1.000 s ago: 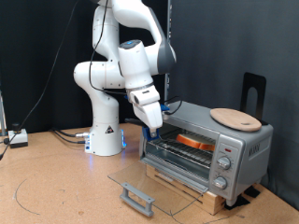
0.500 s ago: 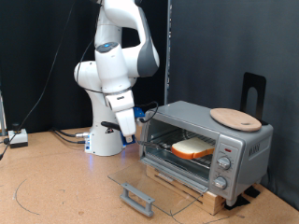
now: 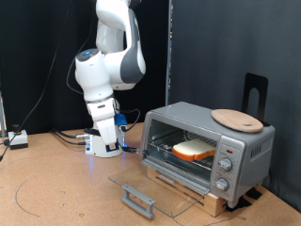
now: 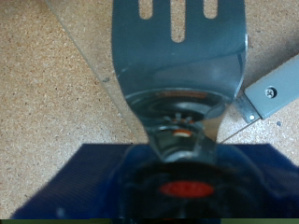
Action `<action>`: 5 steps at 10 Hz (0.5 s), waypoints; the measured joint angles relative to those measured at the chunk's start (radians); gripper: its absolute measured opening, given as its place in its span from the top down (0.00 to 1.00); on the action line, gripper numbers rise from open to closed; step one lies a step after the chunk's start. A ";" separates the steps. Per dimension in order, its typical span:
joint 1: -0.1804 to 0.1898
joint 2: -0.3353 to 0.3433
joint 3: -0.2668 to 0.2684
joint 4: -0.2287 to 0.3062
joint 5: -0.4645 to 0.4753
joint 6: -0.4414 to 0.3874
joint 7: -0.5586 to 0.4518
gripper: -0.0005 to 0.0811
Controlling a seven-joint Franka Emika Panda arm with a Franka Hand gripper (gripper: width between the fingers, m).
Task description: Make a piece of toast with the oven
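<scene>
The piece of toast [image 3: 193, 149] lies on the wire rack inside the silver oven [image 3: 199, 121]. The oven's glass door [image 3: 155, 183] is folded down flat, with its grey handle [image 3: 138, 200] at the front. My gripper [image 3: 117, 130] is to the exterior view's left of the oven, low in front of the robot base and clear of the door. In the wrist view my gripper [image 4: 182, 140] is shut on the handle of a grey slotted spatula [image 4: 177, 56]. The spatula blade is bare, over the tabletop. The door handle [image 4: 271, 89] shows beside it.
A round tan wooden board [image 3: 236, 119] lies on top of the oven. A black stand [image 3: 256, 92] rises behind it. The oven sits on a wooden block [image 3: 188, 186]. Cables and a small box [image 3: 17, 139] lie at the exterior view's far left on the brown table.
My arm has drawn back from the oven mouth to the exterior view's left and lowered. The toast that was on the spatula now rests on the oven rack.
</scene>
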State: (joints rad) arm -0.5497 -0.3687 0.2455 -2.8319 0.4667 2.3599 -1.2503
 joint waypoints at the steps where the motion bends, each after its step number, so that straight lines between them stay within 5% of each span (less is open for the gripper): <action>1: 0.000 0.000 0.001 0.003 0.000 0.000 0.000 0.49; 5: 0.026 -0.076 -0.093 0.056 0.210 -0.203 -0.154 0.49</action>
State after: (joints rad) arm -0.5237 -0.4443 0.1526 -2.7761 0.6767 2.1570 -1.4039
